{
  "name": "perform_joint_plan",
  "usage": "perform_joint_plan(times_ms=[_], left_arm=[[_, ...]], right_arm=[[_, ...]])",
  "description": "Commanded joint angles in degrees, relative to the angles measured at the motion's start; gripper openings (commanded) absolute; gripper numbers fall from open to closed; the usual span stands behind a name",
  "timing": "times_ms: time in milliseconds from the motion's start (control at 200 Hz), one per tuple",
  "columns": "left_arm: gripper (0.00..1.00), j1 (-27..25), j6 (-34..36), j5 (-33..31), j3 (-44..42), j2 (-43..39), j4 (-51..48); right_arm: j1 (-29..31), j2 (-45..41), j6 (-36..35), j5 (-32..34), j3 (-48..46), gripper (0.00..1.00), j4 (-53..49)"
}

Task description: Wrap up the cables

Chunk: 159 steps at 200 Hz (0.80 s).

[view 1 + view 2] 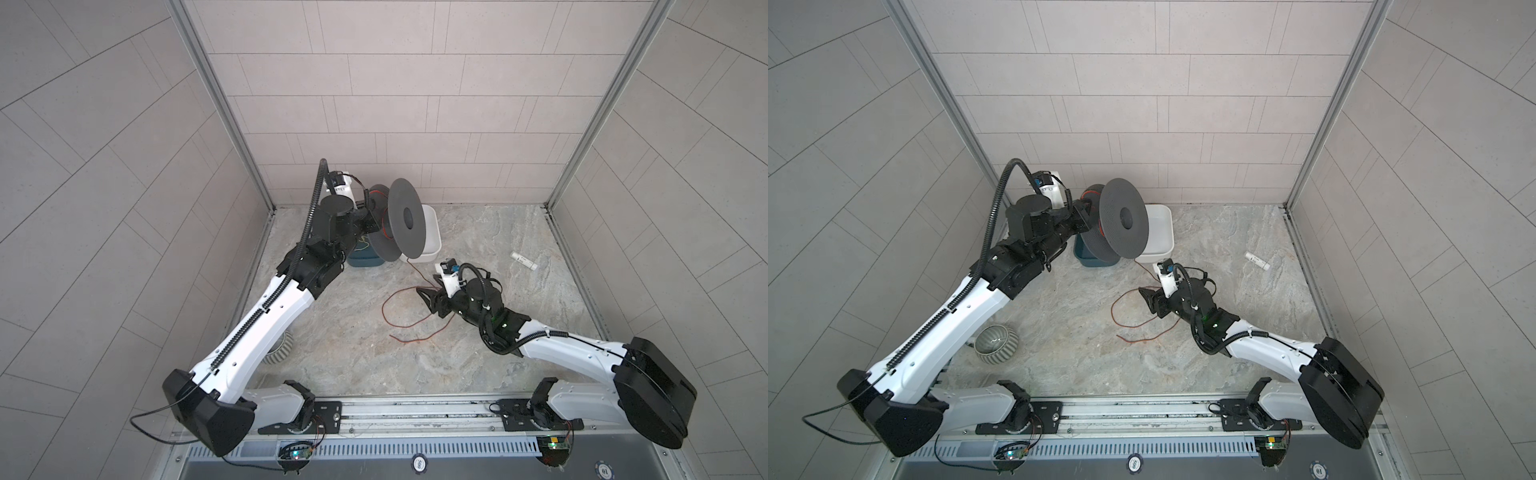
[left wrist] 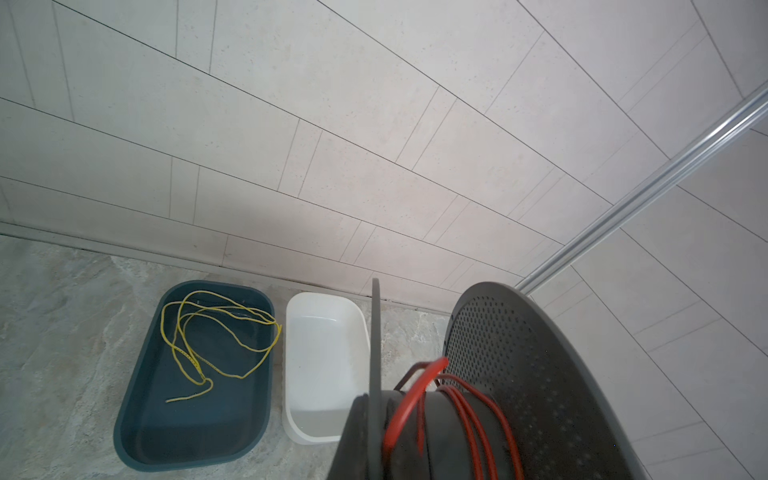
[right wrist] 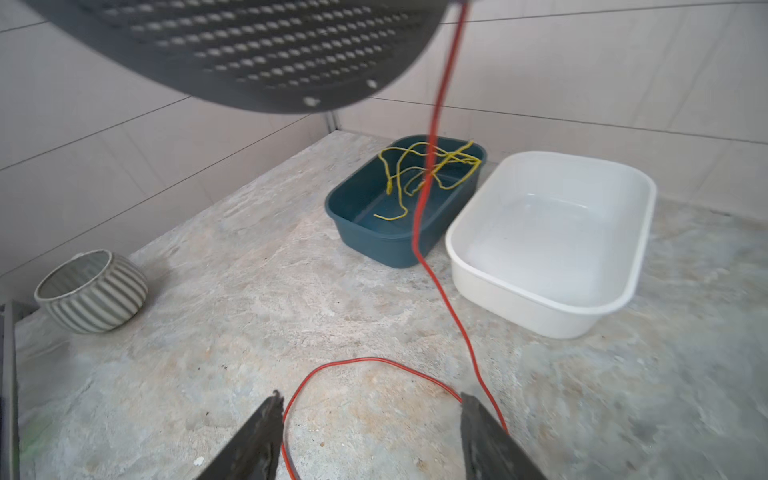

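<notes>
Spool (image 1: 405,218): our left gripper (image 1: 1084,209) clamps it aloft, we reckon so red wire (image 1: 384,309) can wind on; right gripper (image 3: 372,401): jaws wide, empty, straddling the slack loop.

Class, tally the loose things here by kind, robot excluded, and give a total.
Wires: 2, the red-orange wire and the yellow wire
Tubs: 2, the teal tub and the white tub
Spools: 1, the grey spool
Pots: 1, the striped pot
Tubes: 1, the small white tube
Total: 7

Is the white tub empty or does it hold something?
Empty: the white tub shows a bare bottom in both wrist views; the yellow wire lies in the blue tub.
</notes>
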Motion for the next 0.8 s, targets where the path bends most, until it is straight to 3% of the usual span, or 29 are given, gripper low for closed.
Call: perform_joint_plan(times_ms=[0,115,515,791], left_arm=[[0.0,0.27,-1.41,5.01,5.64,-2.11,0.54],[0.0,0.3,-1.4,6.33,7.97,-2.8,-1.88],[0.0,0.27,0.15,7.12,14.43,-6.19,-9.61],[0.0,0.27,0.5,7.47,13.78,-8.38,-10.62]], right_arm=[[-1.12,0.55,-3.59,3.3,-1.11,0.78,-3.05],[-1.6,2.1,-6.93,6.04,-1.4,0.81,-2.06],[-3.2,16.85,-9.19,3.23,-1.67,0.82,17.62],[-5.4,22.5,-8.37,2.5,1.2,0.81,19.72]])
